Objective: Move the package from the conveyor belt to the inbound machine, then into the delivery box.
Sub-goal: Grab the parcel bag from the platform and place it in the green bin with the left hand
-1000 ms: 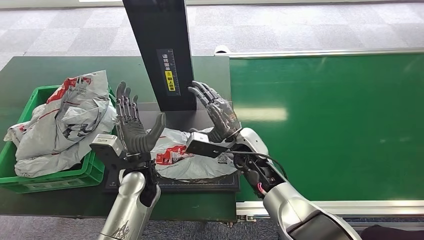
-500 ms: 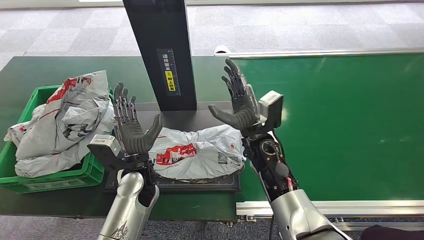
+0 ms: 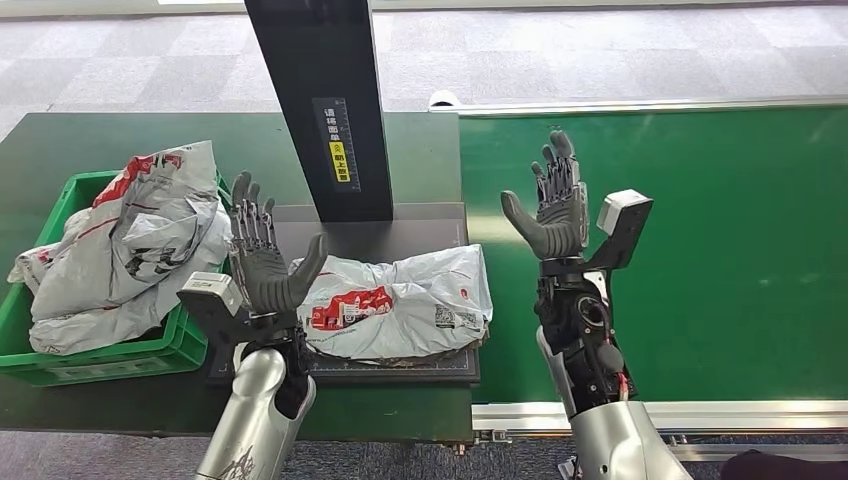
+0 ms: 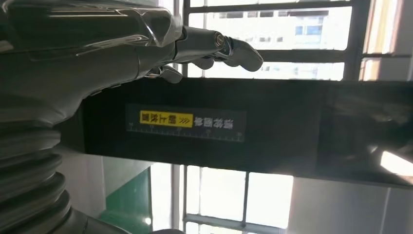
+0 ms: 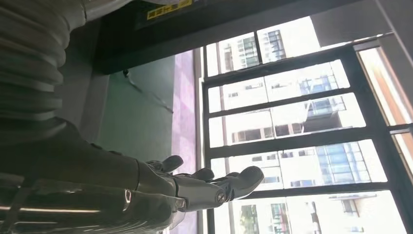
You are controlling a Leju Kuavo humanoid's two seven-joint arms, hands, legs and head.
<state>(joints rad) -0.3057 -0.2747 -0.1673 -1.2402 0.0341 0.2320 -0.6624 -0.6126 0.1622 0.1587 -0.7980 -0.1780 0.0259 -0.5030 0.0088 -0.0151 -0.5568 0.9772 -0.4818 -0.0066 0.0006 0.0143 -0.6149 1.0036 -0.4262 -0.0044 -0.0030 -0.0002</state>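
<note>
I see the package (image 3: 395,305) lying on the inbound machine (image 3: 400,235) platform, beside its black post. My left robot hand (image 3: 262,258) and right robot hand (image 3: 555,205) hover spread wide, holding nothing. A one-sided grab may let the slippery bag slide off short of the delivery box (image 3: 110,358).

package (image 3: 400,305) top: open | rear: black column (image 3: 325,100) blocks | left: full green bin (image 3: 110,350)
</note>
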